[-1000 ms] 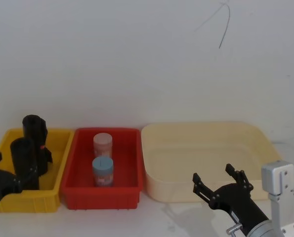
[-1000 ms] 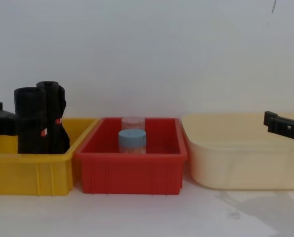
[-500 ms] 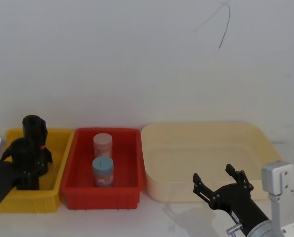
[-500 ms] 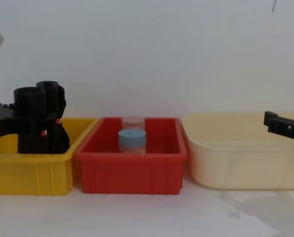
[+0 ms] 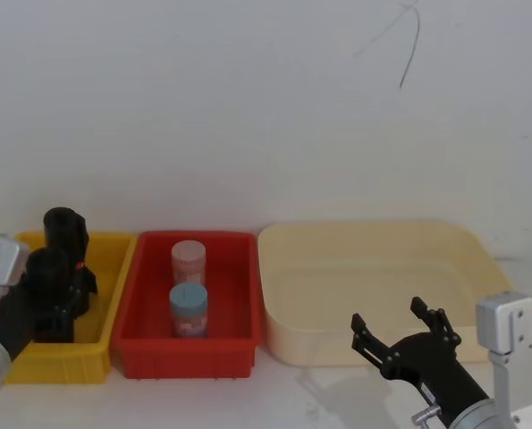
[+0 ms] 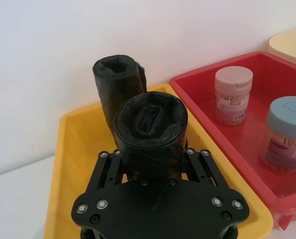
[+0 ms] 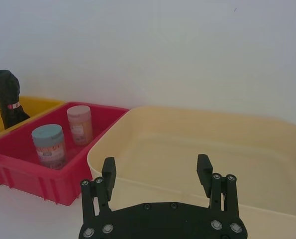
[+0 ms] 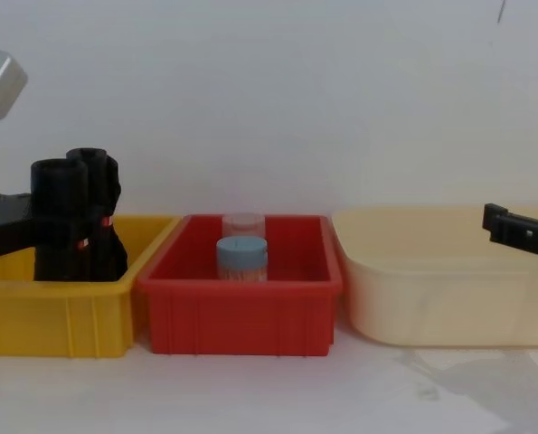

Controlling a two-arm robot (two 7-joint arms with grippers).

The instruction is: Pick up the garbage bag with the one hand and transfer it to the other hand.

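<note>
The garbage bag (image 6: pixel 150 127), a tall straight black cylinder of rolled plastic, stands upright at the left of the frame in the yellow plastic bin (image 8: pixel 70 316), just in front of a lumpier black roll (image 6: pixel 117 79). Its long axis is vertical. The left gripper (image 5: pixel 44 306), a long black unit on the green-ringed arm, reaches in level from the lower left. Its fingers sit one against each side of the cylinder below its top, so the grip is judged closed on it. The right gripper (image 5: pixel 400 332) hovers at lower right before the cream plastic tub (image 5: pixel 373 234), fingers spread and nothing between them, well apart from the bag. One second ago the left gripper was left of the cylinder, clear of it. The bag has not yet left the bin. The right gripper is unchanged.
</note>
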